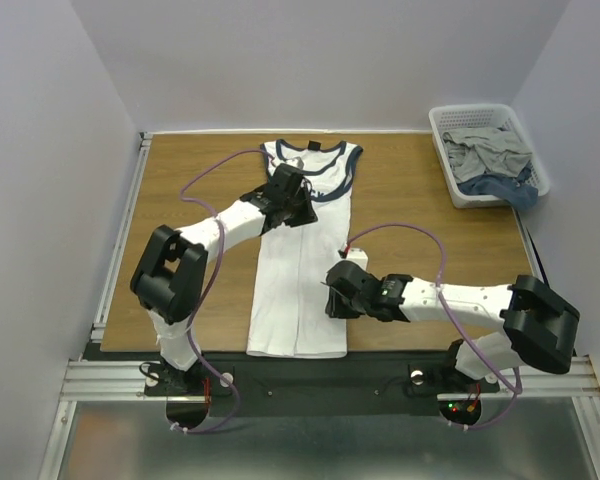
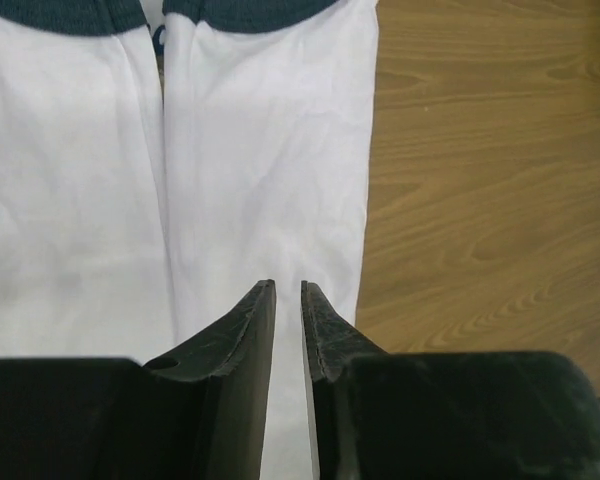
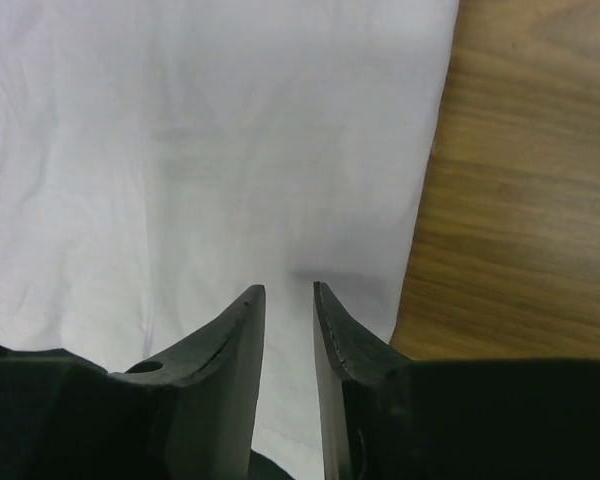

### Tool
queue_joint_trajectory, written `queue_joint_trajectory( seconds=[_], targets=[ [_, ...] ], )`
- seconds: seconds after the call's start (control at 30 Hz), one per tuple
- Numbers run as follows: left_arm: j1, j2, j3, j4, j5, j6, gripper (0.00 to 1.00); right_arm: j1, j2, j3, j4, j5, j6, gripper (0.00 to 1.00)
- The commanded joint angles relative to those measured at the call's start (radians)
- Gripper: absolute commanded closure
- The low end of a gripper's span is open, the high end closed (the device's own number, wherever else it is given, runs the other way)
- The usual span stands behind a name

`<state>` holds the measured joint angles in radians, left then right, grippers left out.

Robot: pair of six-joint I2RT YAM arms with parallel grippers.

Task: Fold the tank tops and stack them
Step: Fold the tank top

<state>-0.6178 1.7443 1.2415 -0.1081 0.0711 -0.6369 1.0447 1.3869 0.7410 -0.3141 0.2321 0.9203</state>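
The white sleeveless cotton tank top with navy neck and armhole trim (image 1: 298, 285) lies flat, its sides folded inward, running from the far edge of the brown wooden table (image 1: 430, 250) to its near edge. The left gripper (image 2: 288, 290) is over the shirt's right fold below the armhole and the right gripper (image 3: 288, 290) over its lower right edge. Each has a narrow slit between its fingers with cloth showing in it; I cannot tell whether they pinch it. A white plastic basket (image 1: 480, 108) of crumpled grey and blue clothes (image 1: 490, 152) sits at the far right corner.
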Motion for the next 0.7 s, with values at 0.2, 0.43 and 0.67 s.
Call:
queue_joint_trajectory(
  seconds=[0.2, 0.43, 0.67],
  targets=[
    [0.036, 0.19, 0.137, 0.042, 0.015, 0.051, 0.74, 0.1, -0.048, -0.146, 0.02, 0.018, 0.187, 0.74],
    [0.049, 0.258, 0.159, 0.044, -0.013, 0.052, 0.75, 0.11, -0.154, -0.242, 0.02, -0.014, 0.229, 0.74],
    [0.059, 0.282, 0.165, 0.045, -0.024, 0.046, 0.75, 0.181, -0.092, -0.258, 0.02, -0.019, 0.278, 0.75]
  ],
)
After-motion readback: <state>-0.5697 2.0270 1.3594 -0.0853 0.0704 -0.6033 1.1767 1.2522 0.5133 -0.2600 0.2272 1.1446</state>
